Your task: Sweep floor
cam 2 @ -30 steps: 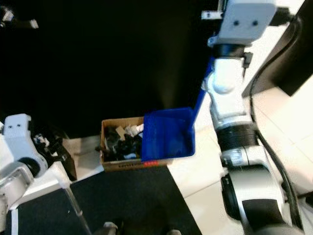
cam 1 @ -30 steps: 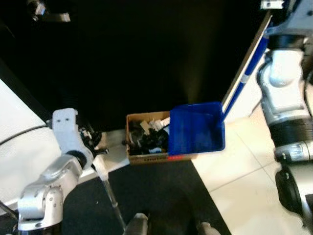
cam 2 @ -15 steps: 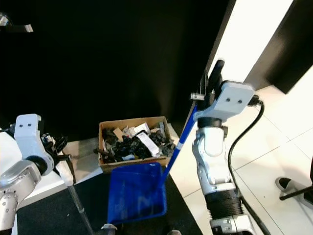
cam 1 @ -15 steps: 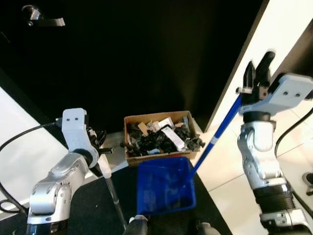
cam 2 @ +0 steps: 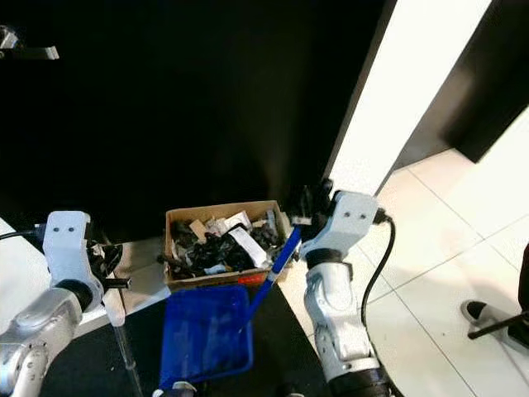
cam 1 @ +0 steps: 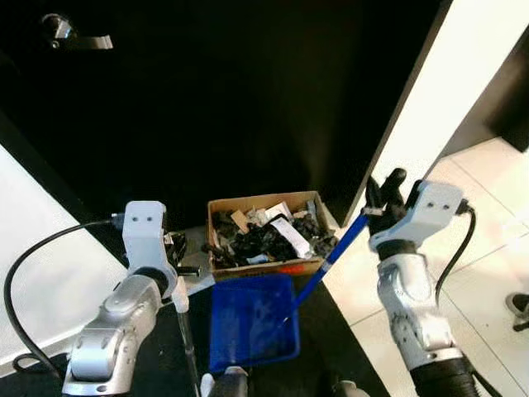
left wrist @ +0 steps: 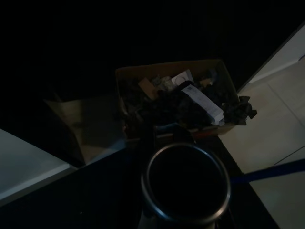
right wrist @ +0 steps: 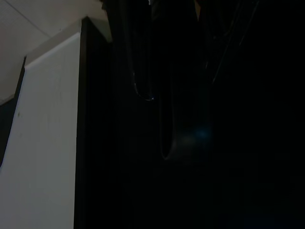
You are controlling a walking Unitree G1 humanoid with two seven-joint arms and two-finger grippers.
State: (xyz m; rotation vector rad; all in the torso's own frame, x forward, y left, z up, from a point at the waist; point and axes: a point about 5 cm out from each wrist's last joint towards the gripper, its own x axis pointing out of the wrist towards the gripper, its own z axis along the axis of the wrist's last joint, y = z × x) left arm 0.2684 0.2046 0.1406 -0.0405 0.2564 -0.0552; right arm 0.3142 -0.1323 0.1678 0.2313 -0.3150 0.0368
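We're indoors, a home hallway by the look of it: a dark door [cam 1: 207, 99] with a lever handle [cam 1: 76, 39], white wall [cam 1: 463, 74], pale floor tiles [cam 1: 488, 273], a black mat [cam 1: 157, 364], and a cardboard box [cam 1: 269, 237] of scraps.
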